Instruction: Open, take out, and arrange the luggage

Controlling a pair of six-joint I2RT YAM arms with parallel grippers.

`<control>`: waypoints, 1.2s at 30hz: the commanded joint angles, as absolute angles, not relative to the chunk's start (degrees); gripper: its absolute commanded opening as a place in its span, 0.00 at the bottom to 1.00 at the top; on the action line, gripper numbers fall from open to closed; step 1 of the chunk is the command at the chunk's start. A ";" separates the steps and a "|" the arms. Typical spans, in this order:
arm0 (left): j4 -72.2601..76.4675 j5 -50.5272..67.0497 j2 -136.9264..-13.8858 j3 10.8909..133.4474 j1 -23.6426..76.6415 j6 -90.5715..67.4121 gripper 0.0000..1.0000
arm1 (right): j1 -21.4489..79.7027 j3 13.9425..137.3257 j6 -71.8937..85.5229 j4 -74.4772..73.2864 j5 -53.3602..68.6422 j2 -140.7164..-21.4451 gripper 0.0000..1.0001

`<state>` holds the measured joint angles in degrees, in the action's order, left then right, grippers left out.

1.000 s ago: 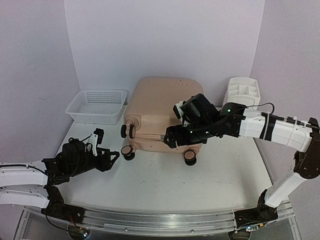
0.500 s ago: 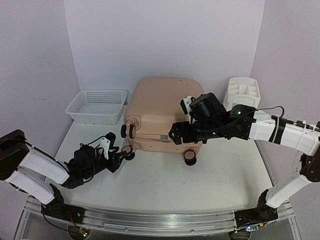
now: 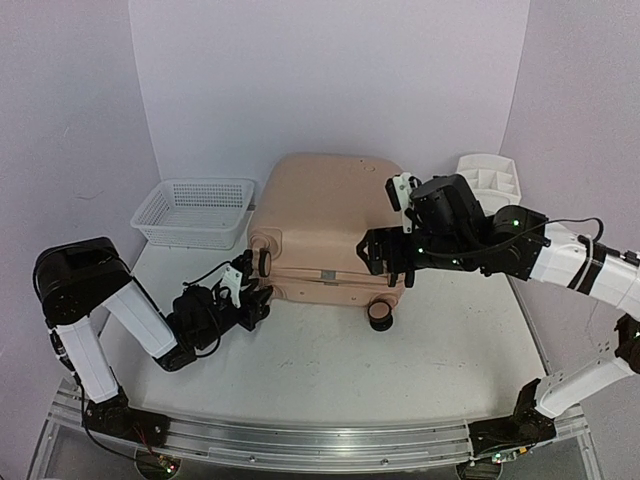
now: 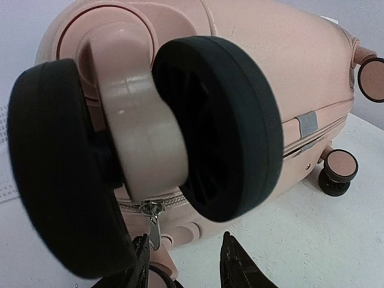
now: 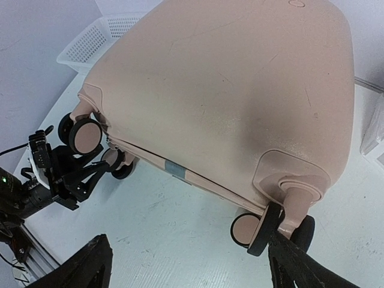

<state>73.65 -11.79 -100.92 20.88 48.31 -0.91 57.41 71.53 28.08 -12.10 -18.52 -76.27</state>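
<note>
The luggage [image 3: 322,222] is a peach-pink hard-shell suitcase lying on its side mid-table, its caster wheels toward me and its zip closed. My left gripper [image 3: 256,302] is low at its near-left corner, next to the bottom-left wheel [image 4: 222,120]. In the left wrist view the left gripper [image 4: 183,259] is open, and the metal zipper pull [image 4: 152,227] hangs just inside its left finger [image 4: 141,255], not gripped. My right gripper [image 5: 192,264] hovers wide open above the table in front of the luggage [image 5: 228,90], its right finger [image 5: 294,264] near the right wheels [image 5: 270,231].
A white mesh basket [image 3: 195,210] stands at the back left beside the luggage. A white drawer organizer [image 3: 490,180] stands at the back right. The table's right edge runs close behind the right arm.
My left arm has reached forward and right, up to the luggage's bottom-left wheel, and its jaws have narrowed. The right gripper has shifted right and slightly up along the luggage's front.
</note>
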 commanded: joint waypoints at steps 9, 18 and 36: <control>78.10 -14.91 -106.87 27.14 46.27 0.79 0.34 | 57.44 71.63 25.61 -12.13 -23.13 -73.36 0.90; 78.04 -13.14 -109.78 29.68 45.01 1.50 0.20 | 57.45 71.00 25.18 -12.22 -24.08 -72.60 0.90; 77.96 -6.26 -106.84 30.72 49.76 -6.06 0.00 | 57.43 69.06 25.83 -12.22 -24.01 -71.39 0.90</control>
<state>75.85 -11.99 -108.60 27.33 46.44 -2.09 57.41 69.56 25.71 -12.40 -22.55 -73.47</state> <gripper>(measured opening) 0.014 0.903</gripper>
